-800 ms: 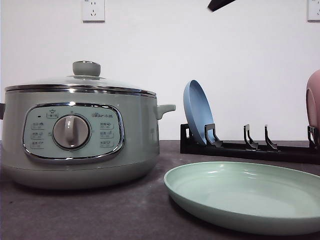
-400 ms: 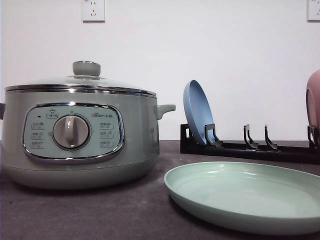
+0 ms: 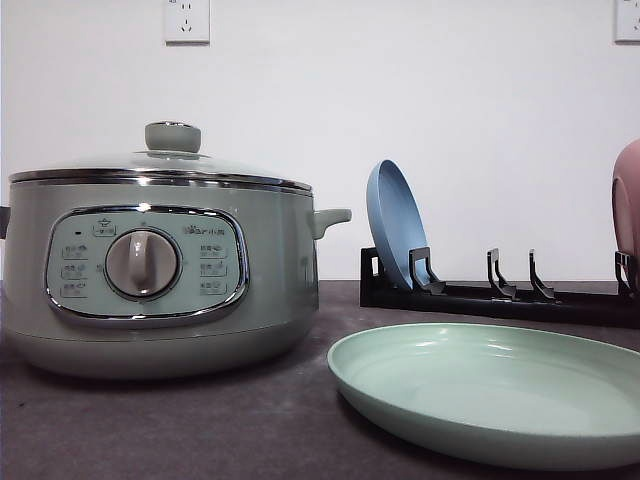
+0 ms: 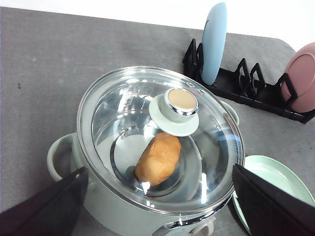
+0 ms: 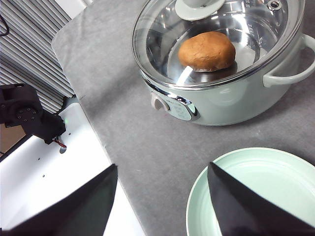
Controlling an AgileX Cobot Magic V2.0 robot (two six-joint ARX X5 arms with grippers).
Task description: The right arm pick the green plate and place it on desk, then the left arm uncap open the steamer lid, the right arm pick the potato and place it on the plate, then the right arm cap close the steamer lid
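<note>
The green plate [image 3: 490, 390] lies flat on the dark grey desk [image 3: 200, 430], to the right of the pale green steamer [image 3: 160, 270]. The glass steamer lid [image 4: 147, 123] sits closed on the pot, its knob [image 3: 172, 137] on top. Through the glass the orange-brown potato [image 4: 158, 158] rests inside. My left gripper [image 4: 160, 196] hovers open above the lid, holding nothing. High above the desk, between the pot and the green plate [image 5: 256, 196], my right gripper [image 5: 162, 169] is open and empty. In that view the potato [image 5: 206, 50] also shows through the lid [image 5: 256, 54]. Neither arm appears in the front view.
A black dish rack [image 3: 500, 298] stands behind the green plate, with a blue plate [image 3: 395, 225] upright in it and a pink plate [image 3: 628, 210] at its right end. The desk's edge and a white surface [image 5: 44, 172] lie beside the right gripper.
A black arm tip at the top of the front view one second ago has gone out of view. The pot, lid and plates have not moved.
</note>
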